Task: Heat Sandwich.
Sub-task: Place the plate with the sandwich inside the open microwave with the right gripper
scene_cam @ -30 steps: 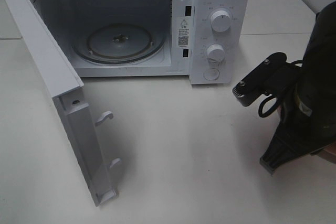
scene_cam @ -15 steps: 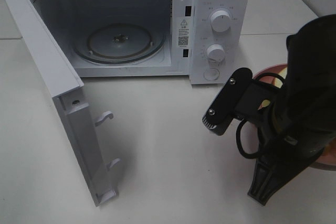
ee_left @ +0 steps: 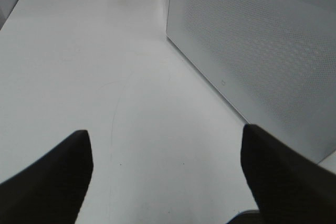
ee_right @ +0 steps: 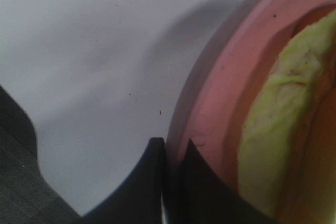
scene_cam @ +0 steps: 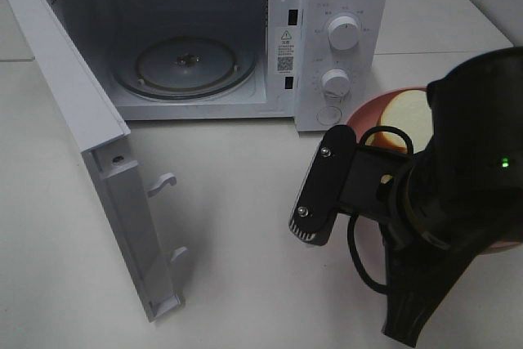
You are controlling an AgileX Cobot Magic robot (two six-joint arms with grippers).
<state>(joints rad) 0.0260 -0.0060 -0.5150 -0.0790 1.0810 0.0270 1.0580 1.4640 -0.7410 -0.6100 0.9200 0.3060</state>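
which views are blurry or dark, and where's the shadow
Exterior high: microwave sharp and evenly lit, the near right arm a dark mass. Left wrist: left gripper dark and soft-edged. Right wrist: very close, so plate and sandwich are soft; a grey shadow lies on the table beside the plate.

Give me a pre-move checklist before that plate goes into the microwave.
1. Microwave door wide open: ok.
2. Turntable bare: ok.
3. Right gripper shut on plate rim: ok.
4. Sandwich lying on plate: ok.
5. Plate level: cannot tell, the arm hides most of it.
6. Left gripper open, empty, on the door's outer side: ok.
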